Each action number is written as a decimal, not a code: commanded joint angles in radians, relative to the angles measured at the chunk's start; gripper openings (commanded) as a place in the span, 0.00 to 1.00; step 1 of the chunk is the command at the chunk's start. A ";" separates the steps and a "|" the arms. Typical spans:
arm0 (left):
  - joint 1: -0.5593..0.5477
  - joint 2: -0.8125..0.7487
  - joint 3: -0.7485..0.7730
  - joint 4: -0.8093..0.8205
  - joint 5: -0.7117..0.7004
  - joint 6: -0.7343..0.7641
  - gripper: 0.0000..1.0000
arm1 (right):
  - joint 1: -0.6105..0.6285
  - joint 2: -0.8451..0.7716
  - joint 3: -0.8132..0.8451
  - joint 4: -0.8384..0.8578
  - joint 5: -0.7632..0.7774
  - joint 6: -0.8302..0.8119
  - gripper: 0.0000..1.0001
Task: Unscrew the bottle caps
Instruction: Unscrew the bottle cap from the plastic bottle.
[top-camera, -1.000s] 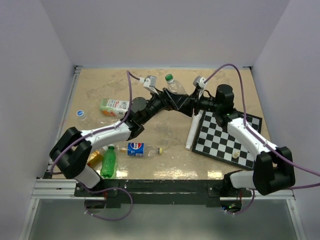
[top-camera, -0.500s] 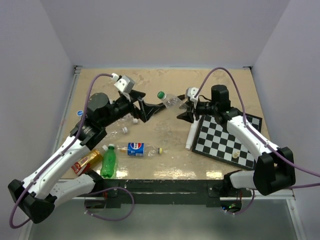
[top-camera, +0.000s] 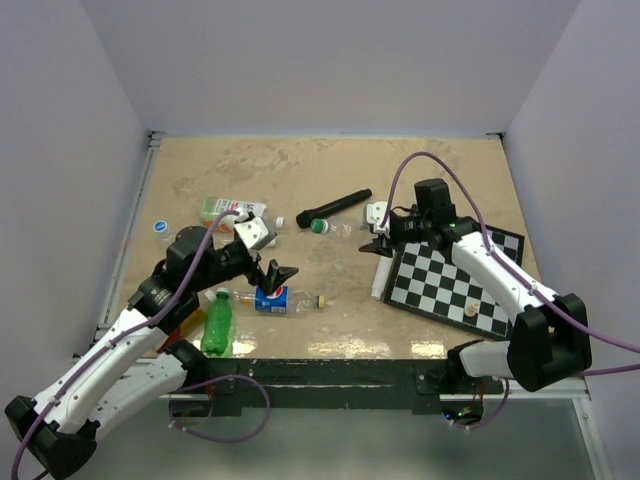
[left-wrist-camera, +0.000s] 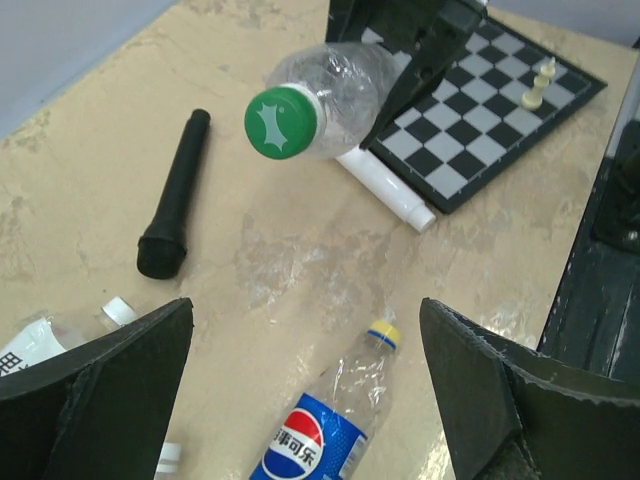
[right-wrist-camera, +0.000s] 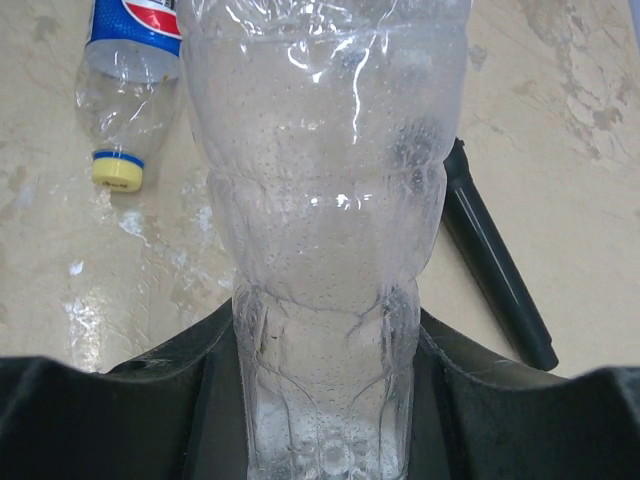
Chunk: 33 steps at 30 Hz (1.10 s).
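Left hand (top-camera: 276, 272) spread wide — right hand (top-camera: 373, 232) clamped.

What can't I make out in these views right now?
- Right wrist: the clear bottle's cap end is cut off by the top edge.
- Left wrist: the green cap is seen end-on; how loose it is cannot be told.
- Top: the left gripper covers part of the Pepsi bottle; the chess piece is too small to identify.

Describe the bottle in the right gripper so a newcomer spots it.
Find the chessboard on the right. Off its far-left corner, the right gripper clamps a clear bottle. Unlike the Pepsi bottle, it has no label and a green cap.
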 joint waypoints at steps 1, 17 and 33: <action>0.001 -0.010 -0.017 0.031 0.069 0.123 0.99 | 0.005 -0.032 -0.006 -0.046 -0.017 -0.143 0.00; 0.000 0.008 -0.067 0.060 0.100 0.157 0.94 | 0.010 -0.051 -0.018 -0.084 0.001 -0.229 0.00; 0.001 0.102 -0.076 0.114 0.155 0.129 0.83 | 0.049 -0.032 -0.021 -0.090 0.025 -0.238 0.00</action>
